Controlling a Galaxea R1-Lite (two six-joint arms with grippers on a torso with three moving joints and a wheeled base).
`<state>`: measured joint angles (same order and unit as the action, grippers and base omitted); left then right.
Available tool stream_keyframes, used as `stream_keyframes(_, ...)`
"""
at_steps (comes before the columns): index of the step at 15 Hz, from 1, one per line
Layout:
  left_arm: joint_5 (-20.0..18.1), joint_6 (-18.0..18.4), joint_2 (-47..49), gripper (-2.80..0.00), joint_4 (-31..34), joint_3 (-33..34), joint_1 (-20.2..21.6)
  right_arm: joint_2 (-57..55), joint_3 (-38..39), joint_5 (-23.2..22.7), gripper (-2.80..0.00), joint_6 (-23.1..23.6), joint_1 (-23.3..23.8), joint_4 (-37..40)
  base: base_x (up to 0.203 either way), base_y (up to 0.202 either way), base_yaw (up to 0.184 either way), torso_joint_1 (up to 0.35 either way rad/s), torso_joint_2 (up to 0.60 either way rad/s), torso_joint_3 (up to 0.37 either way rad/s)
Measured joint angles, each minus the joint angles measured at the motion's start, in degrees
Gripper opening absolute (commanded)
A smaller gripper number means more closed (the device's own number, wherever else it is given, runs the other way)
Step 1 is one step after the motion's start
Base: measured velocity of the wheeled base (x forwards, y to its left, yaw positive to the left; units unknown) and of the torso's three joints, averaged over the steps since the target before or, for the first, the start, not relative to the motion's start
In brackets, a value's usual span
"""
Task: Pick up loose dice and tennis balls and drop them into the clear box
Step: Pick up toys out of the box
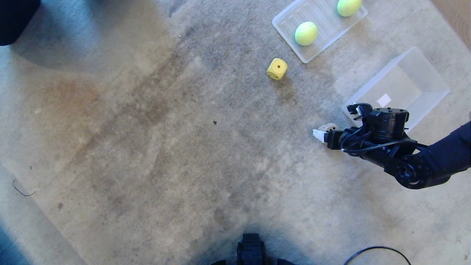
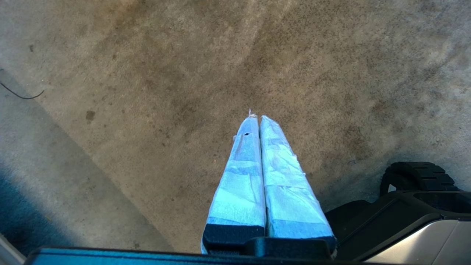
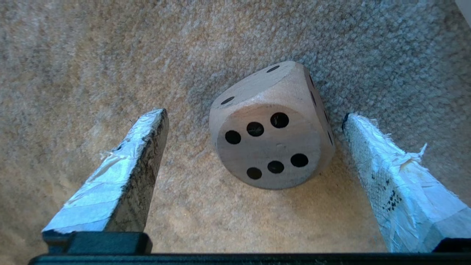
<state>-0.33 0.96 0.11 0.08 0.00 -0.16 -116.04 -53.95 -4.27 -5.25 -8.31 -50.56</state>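
Observation:
A tan die lies on the carpet between the fingers of my right gripper, which is open and lowered around it without gripping; one fingertip is close beside it. In the head view the tan die peeks out by the right gripper, just in front of the clear box. The box holds only a white label. A yellow die sits further off on the carpet. Two tennis balls rest in a flat tray. My left gripper is shut on nothing, parked over bare carpet.
The shallow ridged clear tray lies at the far edge, right of centre, beyond the box. A black cable loops at the near right, beside my base. A thin wire lies at the left. A dark object fills the far left corner.

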Motion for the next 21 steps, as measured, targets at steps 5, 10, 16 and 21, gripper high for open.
stream_keyframes(5,0.0,0.0,0.0,-2.8,0.0,0.0,-0.1,-3.2,-1.8,0.0,-0.24,0.5,0.2,-3.5,0.0,0.0,0.0,0.0,0.0,0.0)
stream_keyframes(10,0.0,0.0,0.0,-2.8,0.0,0.0,0.0,-3.7,-2.4,-0.1,-2.8,0.6,0.3,-3.6,0.0,0.0,0.0,0.0,0.0,0.0)
stream_keyframes(16,0.0,0.0,0.0,-2.8,0.0,0.0,0.0,-3.3,-0.9,0.1,-2.8,0.6,0.3,-3.5,0.0,0.0,0.0,0.0,0.0,0.0)
stream_keyframes(21,0.0,0.0,0.0,-2.8,0.0,0.0,-0.1,0.9,4.5,0.4,-2.8,0.5,0.1,-3.3,0.0,0.0,0.0,0.0,0.0,0.0)
